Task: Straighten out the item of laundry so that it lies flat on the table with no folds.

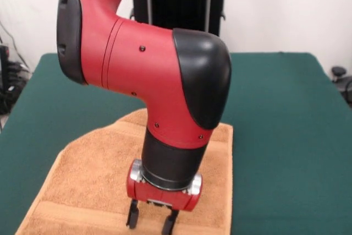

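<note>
Your gripper (150, 217) — fingers parted, grasping nothing, tips possibly touching cloth. Towel (93, 174) — spread directly beneath it on the green table (286, 125), far corner apparently folded.

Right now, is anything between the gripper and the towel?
Nothing visible. The gripper hangs directly over the towel near its front edge, fingers pointing down at bare cloth. Whether the tips touch it cannot be told.

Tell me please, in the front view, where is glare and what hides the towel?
Front view: soft glare on the arm's black elbow cover; the arm hides the towel's middle; the gripper stands low over the towel's near part; the table is evenly lit.
</note>
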`<act>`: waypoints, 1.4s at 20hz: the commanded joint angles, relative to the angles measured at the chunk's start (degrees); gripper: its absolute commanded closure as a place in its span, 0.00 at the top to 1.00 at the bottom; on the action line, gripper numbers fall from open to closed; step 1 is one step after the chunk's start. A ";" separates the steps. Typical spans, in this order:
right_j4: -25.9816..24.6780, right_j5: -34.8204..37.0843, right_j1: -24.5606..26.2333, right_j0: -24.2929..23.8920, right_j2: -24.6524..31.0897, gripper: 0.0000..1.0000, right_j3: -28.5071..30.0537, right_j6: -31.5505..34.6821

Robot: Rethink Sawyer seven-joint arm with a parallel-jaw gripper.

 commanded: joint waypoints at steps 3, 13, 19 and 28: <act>3.99 -4.78 6.02 2.26 3.47 1.00 1.33 19.48; 4.05 -9.72 -2.22 0.23 7.75 1.00 16.65 14.87; 4.52 -8.97 -14.18 -1.18 8.68 1.00 34.68 11.64; 0.33 -19.30 -29.23 -5.13 8.93 1.00 58.42 7.75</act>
